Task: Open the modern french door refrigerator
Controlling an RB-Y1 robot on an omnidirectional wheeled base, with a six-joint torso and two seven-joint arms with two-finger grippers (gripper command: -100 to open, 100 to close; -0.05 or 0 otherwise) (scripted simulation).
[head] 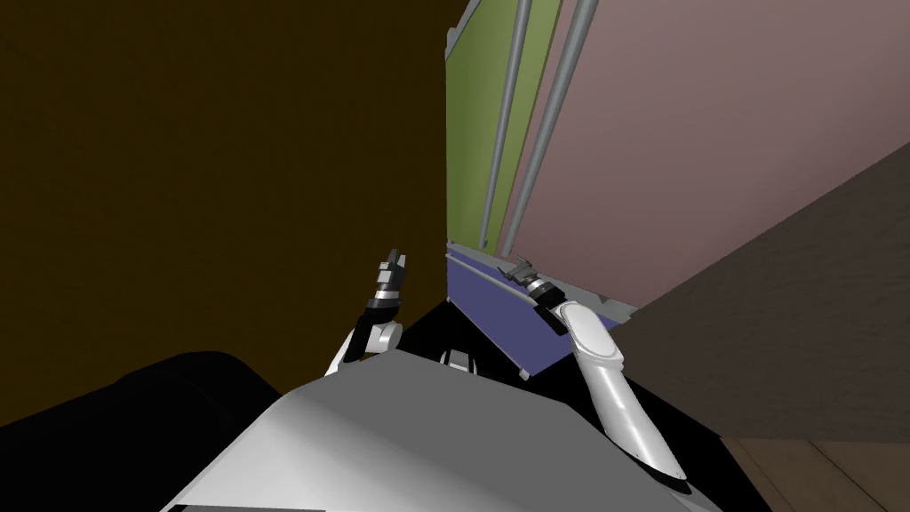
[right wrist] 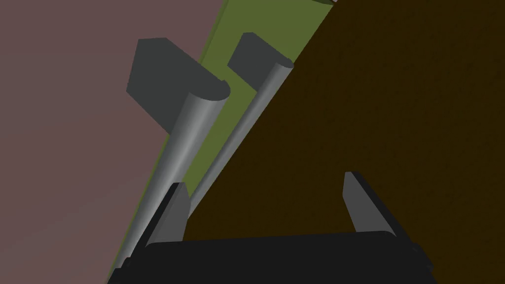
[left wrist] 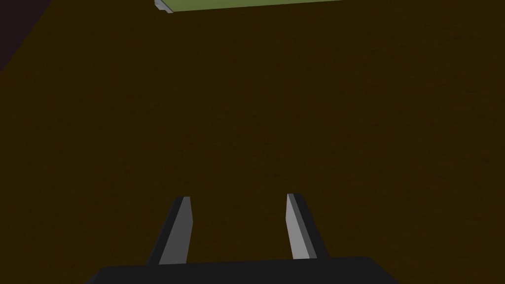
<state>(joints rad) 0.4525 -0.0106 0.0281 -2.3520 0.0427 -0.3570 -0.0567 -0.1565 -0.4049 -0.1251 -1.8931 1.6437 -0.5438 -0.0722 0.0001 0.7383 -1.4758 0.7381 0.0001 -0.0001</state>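
The refrigerator has a green left door [head: 469, 107], a mauve right door [head: 702, 133] and a purple lower drawer [head: 498, 313]. Two grey upright handles [head: 500, 133] [head: 553, 133] run side by side where the doors meet. My right gripper [head: 517, 265] is open at the foot of these handles, just above the drawer. In the right wrist view the mauve door's handle [right wrist: 190, 128] passes just outside one finger [right wrist: 175, 209], and the green door's handle [right wrist: 246, 118] runs down to that finger's inner side. My left gripper [head: 396, 258] is raised left of the fridge, open and empty [left wrist: 236, 197].
A dark brown wall [head: 222, 178] lies to the left of the refrigerator. A dark grey-brown cabinet side [head: 782, 320] stands close on the right, with a strip of wooden floor [head: 826, 471] beside it. A black area [head: 133, 400] lies at the lower left.
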